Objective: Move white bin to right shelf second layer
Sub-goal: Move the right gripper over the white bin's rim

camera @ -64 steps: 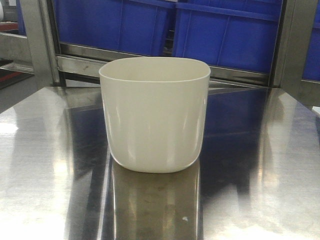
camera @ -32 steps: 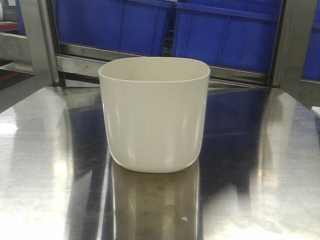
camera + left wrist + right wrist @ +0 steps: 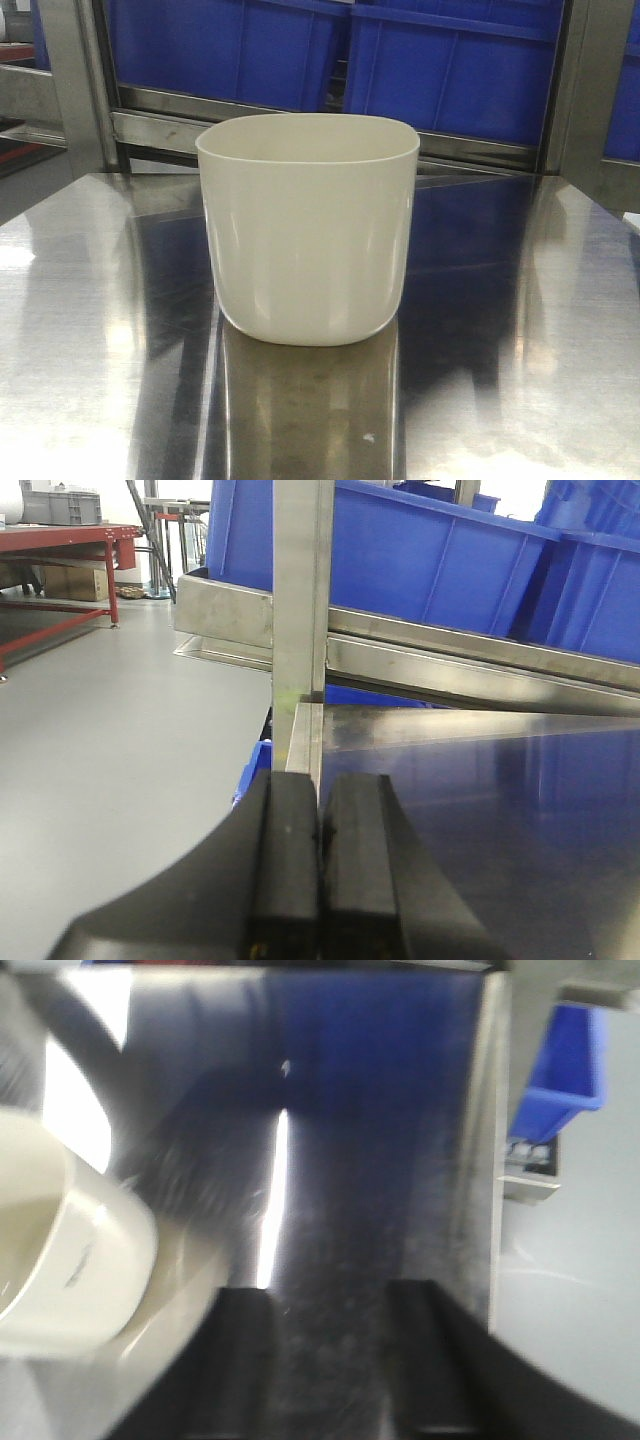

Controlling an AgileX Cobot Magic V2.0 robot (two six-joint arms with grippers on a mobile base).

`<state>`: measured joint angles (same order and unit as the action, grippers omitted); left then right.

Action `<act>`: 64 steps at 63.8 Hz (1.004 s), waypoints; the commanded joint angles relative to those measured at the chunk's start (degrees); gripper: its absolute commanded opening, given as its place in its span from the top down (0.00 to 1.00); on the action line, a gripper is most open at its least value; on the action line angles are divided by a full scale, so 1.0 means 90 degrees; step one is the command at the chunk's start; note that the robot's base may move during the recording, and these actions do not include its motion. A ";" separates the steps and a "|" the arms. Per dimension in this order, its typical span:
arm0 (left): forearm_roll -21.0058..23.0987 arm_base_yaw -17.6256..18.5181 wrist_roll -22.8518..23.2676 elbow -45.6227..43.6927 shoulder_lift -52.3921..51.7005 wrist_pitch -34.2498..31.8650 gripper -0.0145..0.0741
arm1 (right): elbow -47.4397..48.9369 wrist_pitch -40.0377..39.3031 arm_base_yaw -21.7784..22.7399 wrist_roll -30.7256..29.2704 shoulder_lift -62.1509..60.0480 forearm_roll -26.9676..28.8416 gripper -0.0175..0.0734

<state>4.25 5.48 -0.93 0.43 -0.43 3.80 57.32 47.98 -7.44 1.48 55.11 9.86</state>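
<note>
Approach step: the bin (image 3: 308, 230) stands upright at frame centre on the tabletop (image 3: 520, 350), ungrasped. The left tool (image 3: 320, 870) is pinched together, empty. The right tool (image 3: 335, 1295) is spread wide, with the bin at lower left of its view. The next move probably calls for straddling one wall, then clamping.

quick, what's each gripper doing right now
Left gripper: closed, holding nothing.
Right gripper: open, holding nothing, beside the cream-white plastic tub.

This looks to me like a warehouse or factory floor: blue crates (image 3: 240, 50) sit in a steel rack (image 3: 480, 148) behind a polished steel table (image 3: 100, 330). My left wrist camera shows a grey floor (image 3: 110, 740) and a red workbench (image 3: 60, 538).
</note>
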 commanded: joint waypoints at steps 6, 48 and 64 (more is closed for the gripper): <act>0.0007 0.0036 0.0047 0.0234 -0.0011 -0.0548 0.74 | 0.0708 0.0096 -0.0560 -0.0123 0.0459 0.0057 0.28; 0.0007 0.0036 0.0047 0.0234 -0.0011 -0.0548 0.74 | 0.1896 0.0272 -0.2170 -0.0102 0.2328 0.0057 0.28; 0.0007 0.0036 0.0047 0.0234 -0.0011 -0.0548 0.74 | 0.2493 0.0630 -0.2286 -0.0058 0.2937 0.0137 0.28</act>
<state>4.25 5.48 -0.93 0.43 -0.43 3.80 76.36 54.51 -28.01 1.08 81.87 10.09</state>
